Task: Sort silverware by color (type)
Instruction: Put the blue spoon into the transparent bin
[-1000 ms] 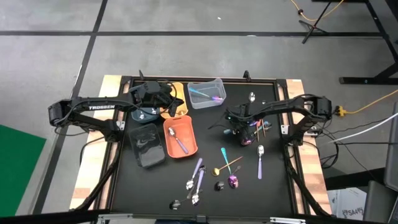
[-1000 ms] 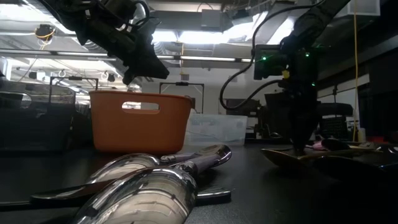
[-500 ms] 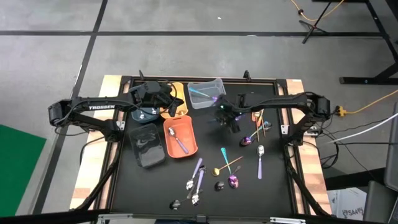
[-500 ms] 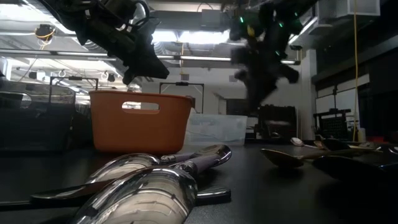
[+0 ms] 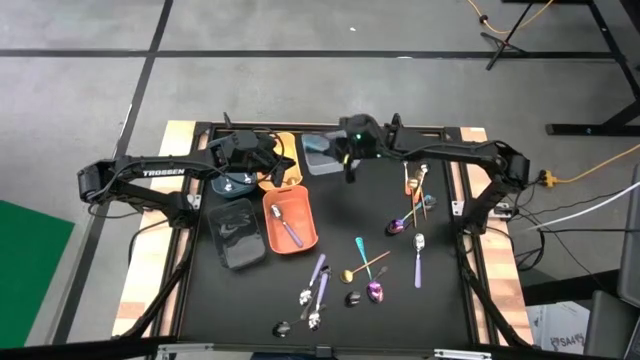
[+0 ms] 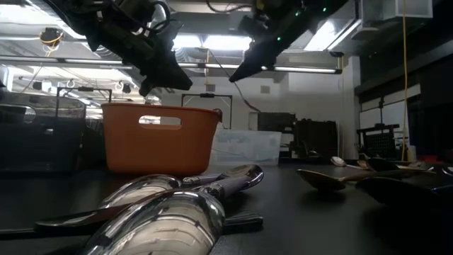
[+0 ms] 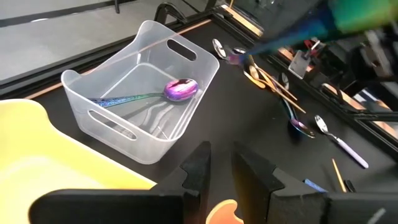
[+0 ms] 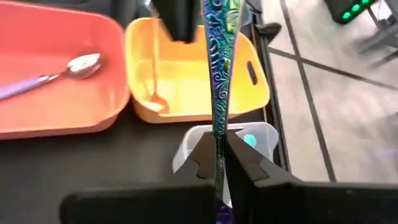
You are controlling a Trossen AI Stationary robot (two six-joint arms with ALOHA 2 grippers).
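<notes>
From above, the right gripper (image 5: 347, 160) hides most of the clear bin (image 5: 318, 150). An iridescent utensil (image 8: 217, 74), its head cut off, stands between the gripper's fingers, pinched tight, over that bin. The left gripper (image 5: 262, 160) hovers narrowly parted, empty, over the yellow bin (image 5: 285, 143).

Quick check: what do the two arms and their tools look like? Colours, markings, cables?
Both arms are black, slim and jointed. The left arm carries white TROSSEN lettering. The right arm shows a green light near its wrist and black cabling. The left tool has two flat, dark, blocky fingers.
</notes>
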